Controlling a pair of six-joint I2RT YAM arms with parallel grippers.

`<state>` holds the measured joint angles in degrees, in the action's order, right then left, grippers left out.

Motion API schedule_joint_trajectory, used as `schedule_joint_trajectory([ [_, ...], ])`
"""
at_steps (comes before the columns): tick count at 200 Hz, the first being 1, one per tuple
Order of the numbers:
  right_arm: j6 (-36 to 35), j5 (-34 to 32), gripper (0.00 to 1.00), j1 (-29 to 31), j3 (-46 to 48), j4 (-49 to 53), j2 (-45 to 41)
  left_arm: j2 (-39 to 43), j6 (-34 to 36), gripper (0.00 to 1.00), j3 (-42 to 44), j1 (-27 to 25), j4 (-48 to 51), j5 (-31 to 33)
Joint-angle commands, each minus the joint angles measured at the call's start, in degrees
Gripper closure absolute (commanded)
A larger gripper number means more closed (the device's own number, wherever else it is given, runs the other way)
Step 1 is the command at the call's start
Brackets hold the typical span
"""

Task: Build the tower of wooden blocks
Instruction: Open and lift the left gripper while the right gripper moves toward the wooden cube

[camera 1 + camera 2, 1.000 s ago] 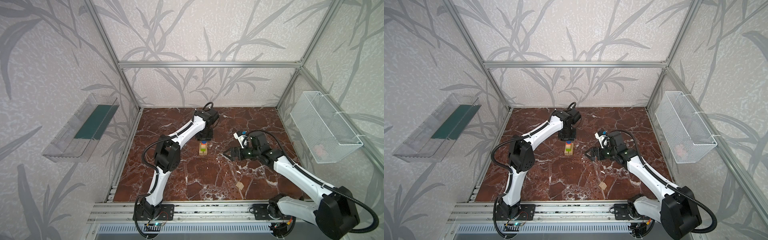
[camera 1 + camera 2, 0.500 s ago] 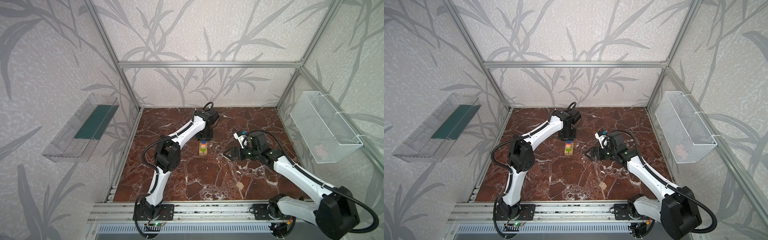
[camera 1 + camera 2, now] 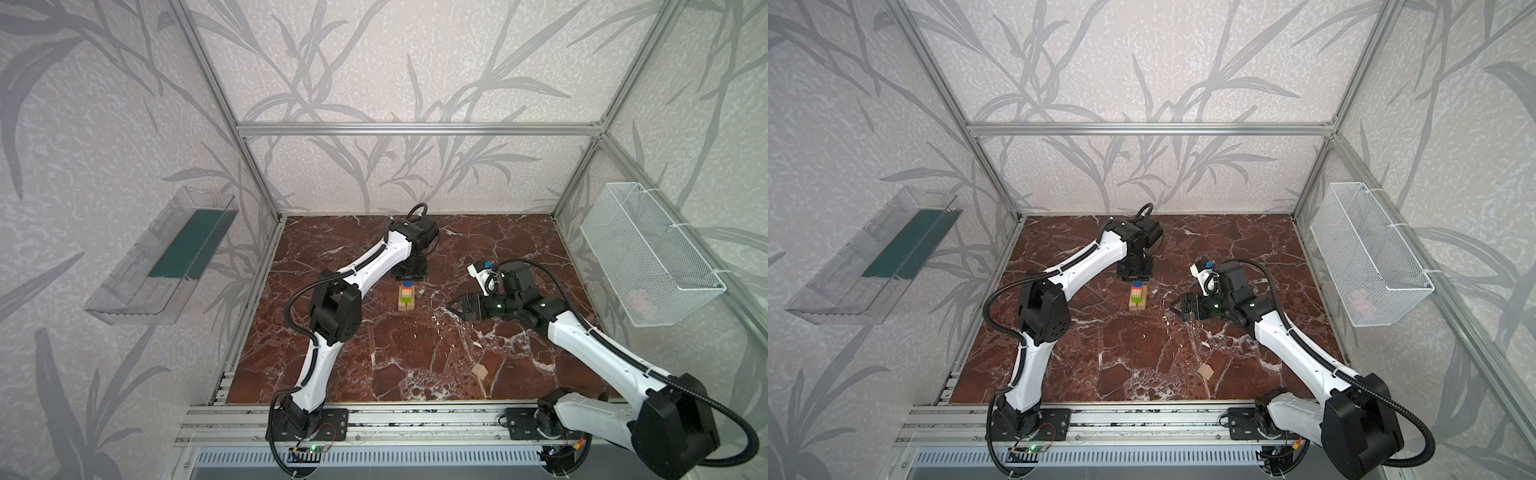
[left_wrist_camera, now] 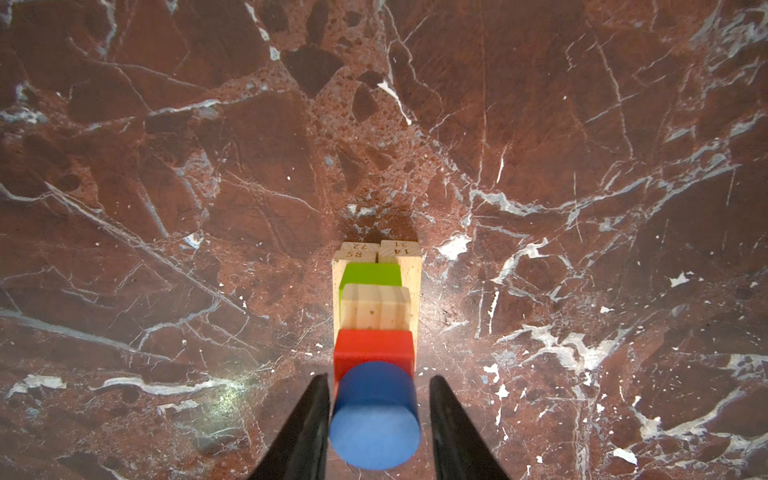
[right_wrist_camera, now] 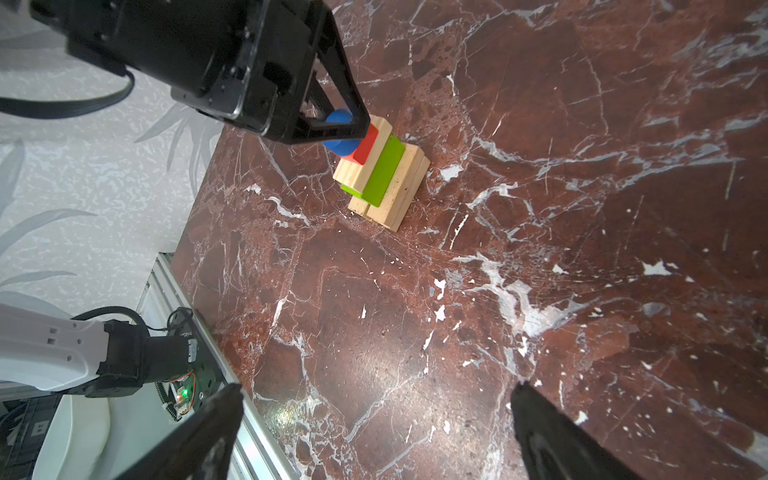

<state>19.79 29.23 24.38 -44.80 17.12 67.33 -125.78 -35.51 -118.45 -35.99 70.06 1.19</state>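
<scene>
**Item: wood block tower** [image 3: 406, 296]. It is found upright on the red marble surface [image 3: 415, 353], toward the middle and slightly to the rear, in both top views. The layers are listed from the base:
- light-wood planks [image 4: 409, 270], laid side by side, with numbers printed on their ends
- lime-green brick [image 4: 370, 274]
- ridged light-wood piece [image 4: 374, 309]
- red cube [image 4: 374, 349]
- blue disc [image 4: 374, 415], at the top

**Left end effector** [image 4: 376, 376]. It is held directly over the tower and pointed downward. The jaws are set narrow, and the blue disc is bracketed between the fingers [image 4: 316, 415]. In the left wrist view a sliver of gap is seen on one side of the disc. On the other side contact cannot be told, and no firm clamp is shown.

**Right end effector** [image 3: 455, 307]. It is held to the right of the tower and apart from it, above bare surface. The jaws are spread wide and nothing is held between them.

**Loose light-wood piece** [image 3: 480, 371]. It is found alone near the front of the surface, well apart from the tower and from both end effectors.

**Fixtures.** A wire basket [image 3: 648, 257] is mounted on the right wall, and a clear tray [image 3: 162, 257] on the left wall.
</scene>
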Motion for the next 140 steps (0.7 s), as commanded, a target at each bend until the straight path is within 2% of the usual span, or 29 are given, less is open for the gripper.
schedule_joint_trajectory([
  [1, -0.9, -2.5, 0.01, 0.2, -2.3, 4.9, -1.0, 2.6, 0.5, 0.59, -1.6, 0.2, 2.5, 1.1],
  [38, -0.5, -7.2, 0.01, 0.1, -2.6, 12.3, -0.7, 8.3, 0.9, 0.54, 2.3, -0.5, 1.2, 2.6],
  [66, 0.9, -10.2, 0.01, -0.1, -2.0, 17.6, 0.0, 15.1, 0.7, 0.49, 9.6, -1.3, -2.1, 3.1],
  [87, 1.9, -11.5, 0.01, 0.0, -0.9, 20.5, 0.1, 22.1, 0.4, 0.45, 17.7, -1.8, -6.7, 2.1],
  [140, 5.3, -12.0, 0.01, 1.7, 3.4, 25.0, 0.2, 43.4, -0.7, 0.31, 43.3, -2.0, -24.4, -5.8],
])
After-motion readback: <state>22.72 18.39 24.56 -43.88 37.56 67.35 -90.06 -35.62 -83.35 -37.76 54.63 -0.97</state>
